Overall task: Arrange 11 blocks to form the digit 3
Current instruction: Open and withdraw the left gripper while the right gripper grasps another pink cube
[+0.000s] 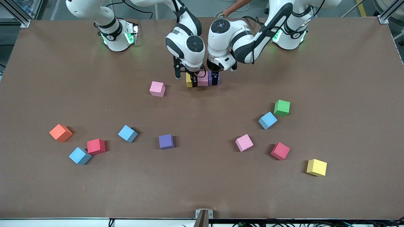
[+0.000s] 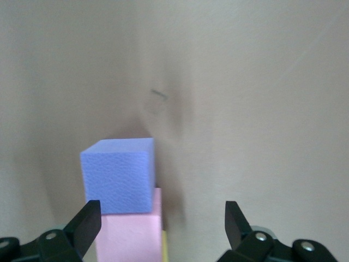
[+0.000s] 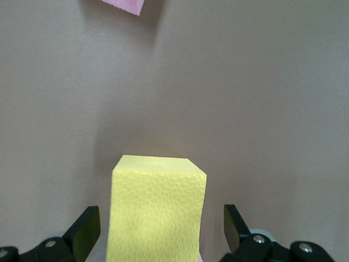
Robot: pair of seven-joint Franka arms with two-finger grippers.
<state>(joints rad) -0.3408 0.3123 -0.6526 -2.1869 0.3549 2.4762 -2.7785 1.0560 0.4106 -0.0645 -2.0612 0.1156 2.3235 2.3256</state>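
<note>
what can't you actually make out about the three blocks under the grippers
- Front view: the yellow block, pink block and purple block row is partly hidden by the right gripper and left gripper; whether they touch is unclear.
- Left wrist view: the pink block is cut off by the picture's edge, the yellow one a sliver.
- Right wrist view: the yellow block hides the others.

Row of three cubes under the wrists: yellow cube (image 1: 188,80), pink cube (image 1: 203,79) and purple cube (image 1: 210,77) each partly hidden by gripper fingers. Pink cube (image 3: 124,5) nearby: cut off at right wrist view's edge.
</note>
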